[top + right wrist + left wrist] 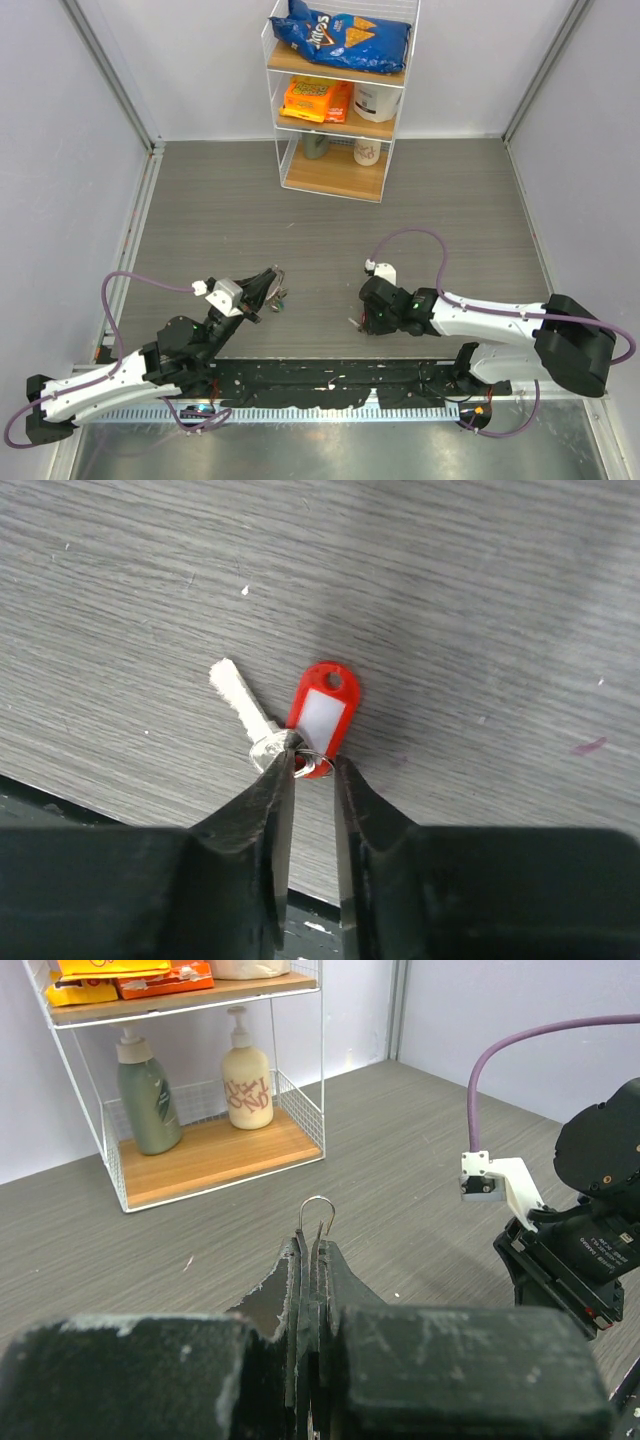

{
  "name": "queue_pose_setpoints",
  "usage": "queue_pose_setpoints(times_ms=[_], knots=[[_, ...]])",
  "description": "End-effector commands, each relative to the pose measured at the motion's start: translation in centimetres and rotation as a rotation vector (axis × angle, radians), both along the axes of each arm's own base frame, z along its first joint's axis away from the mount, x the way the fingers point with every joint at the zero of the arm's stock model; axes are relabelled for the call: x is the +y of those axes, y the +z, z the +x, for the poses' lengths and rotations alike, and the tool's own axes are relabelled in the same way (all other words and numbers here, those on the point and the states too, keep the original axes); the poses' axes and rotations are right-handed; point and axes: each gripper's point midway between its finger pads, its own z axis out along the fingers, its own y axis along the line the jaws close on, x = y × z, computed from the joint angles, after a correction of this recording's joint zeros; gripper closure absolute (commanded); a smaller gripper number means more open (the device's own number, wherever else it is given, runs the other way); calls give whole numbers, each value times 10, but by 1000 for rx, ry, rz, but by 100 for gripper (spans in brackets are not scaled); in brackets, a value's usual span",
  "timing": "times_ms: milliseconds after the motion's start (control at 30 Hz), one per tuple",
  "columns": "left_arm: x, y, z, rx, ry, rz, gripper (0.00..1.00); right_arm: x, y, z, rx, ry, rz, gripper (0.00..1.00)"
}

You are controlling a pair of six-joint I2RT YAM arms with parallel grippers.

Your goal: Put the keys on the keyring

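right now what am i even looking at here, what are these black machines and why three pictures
These are two robot arms bolted to the near edge of a grey table, each ending in two fingers. The overhead picture shows both from above and behind. The other two come from small cameras on each wrist, looking out along that arm's fingers.

The left gripper is shut on a thin silver keyring, holding it up off the table. The right gripper is down at the table, its fingers either side of a silver key joined to a red tag by a small ring. Whether it has gripped them yet is unclear.

At the back stands a wire shelf with snacks and bottles.
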Motion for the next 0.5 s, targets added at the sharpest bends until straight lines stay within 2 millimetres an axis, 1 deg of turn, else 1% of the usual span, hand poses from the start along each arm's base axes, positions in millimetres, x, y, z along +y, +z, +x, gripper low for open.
queue_pose_setpoints(times_ms=[0, 33, 67, 133, 200, 367, 467], knots=[[3, 30, -3, -26, -8, -90, 100, 0, -5, 2, -7, -22, 6, 83], [3, 30, -2, -26, -7, -89, 100, -1, -6, 2, -9, -24, 3, 93], [3, 29, -3, -26, -8, -86, 100, -3, -6, 3, -14, -26, -3, 94], [3, 30, -2, -27, -5, -89, 100, -3, -4, 4, -30, -28, -10, 94], [3, 30, -2, -26, -5, -86, 100, -2, 2, 8, -58, -29, -2, 94], [3, 30, -2, -25, -4, -87, 100, 2, 26, 16, -134, -34, 32, 95], [2, 28, -1, -24, -3, -80, 100, 5, 39, 17, -169, -22, 50, 95]])
